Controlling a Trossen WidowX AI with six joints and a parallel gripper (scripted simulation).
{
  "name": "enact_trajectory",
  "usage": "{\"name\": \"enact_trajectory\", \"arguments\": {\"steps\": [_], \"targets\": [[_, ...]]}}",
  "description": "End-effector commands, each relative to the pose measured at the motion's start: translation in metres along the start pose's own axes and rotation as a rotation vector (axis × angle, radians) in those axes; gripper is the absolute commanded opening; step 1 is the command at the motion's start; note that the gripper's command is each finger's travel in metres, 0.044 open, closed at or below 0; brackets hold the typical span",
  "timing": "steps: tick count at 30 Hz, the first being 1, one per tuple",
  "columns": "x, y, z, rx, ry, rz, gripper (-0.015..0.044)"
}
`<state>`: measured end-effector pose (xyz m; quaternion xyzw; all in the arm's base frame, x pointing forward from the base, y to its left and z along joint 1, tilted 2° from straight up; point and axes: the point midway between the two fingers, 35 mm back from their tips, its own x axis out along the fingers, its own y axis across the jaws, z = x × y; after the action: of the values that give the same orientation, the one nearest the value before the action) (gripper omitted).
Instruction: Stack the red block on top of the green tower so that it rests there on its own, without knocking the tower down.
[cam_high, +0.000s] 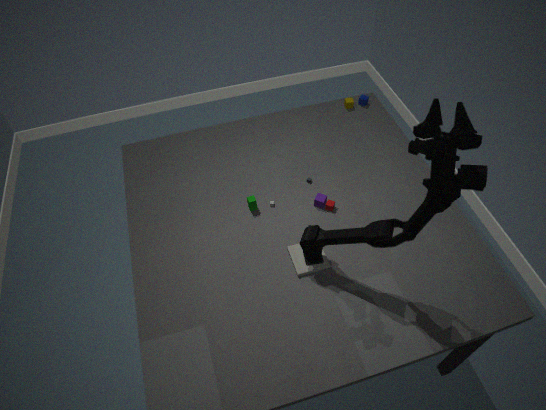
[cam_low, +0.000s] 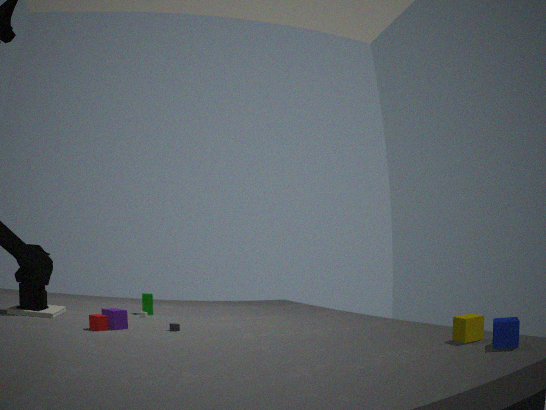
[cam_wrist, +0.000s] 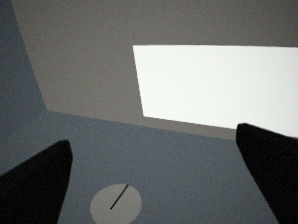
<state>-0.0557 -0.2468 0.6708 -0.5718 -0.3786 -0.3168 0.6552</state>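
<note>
Most of the arm is cropped in exterior view; tool (cam_high: 448, 116) spread wide, apparently gripping nothing.

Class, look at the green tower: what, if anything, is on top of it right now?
Nothing rests on the green tower; its top is bare. The red block sits on the floor beside the purple block.

Arm (cam_low: 25, 280) mostly cut off, seemingly.

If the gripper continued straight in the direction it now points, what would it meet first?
Nothing on the table. The open gripper points upward, away from the blocks; the wrist view shows only wall and ceiling between its fingers. It would probably reach that wall or ceiling first, though depth is unclear.
</note>
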Motion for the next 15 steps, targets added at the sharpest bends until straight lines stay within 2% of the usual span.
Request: {"name": "enact_trajectory", "arguments": {"steps": [1,2,10,15], "targets": [[0.001,0.0,0.003,-0.004,-0.004,0.003,0.0426],[0.003,0.001,0.012,-0.017,-0.014,0.013,0.044],[0.035,0.051,0.134,-0.195,-0.159,0.209,0.044],[0.045,0.09,0.178,-0.172,-0.192,0.322,0.044]]}}
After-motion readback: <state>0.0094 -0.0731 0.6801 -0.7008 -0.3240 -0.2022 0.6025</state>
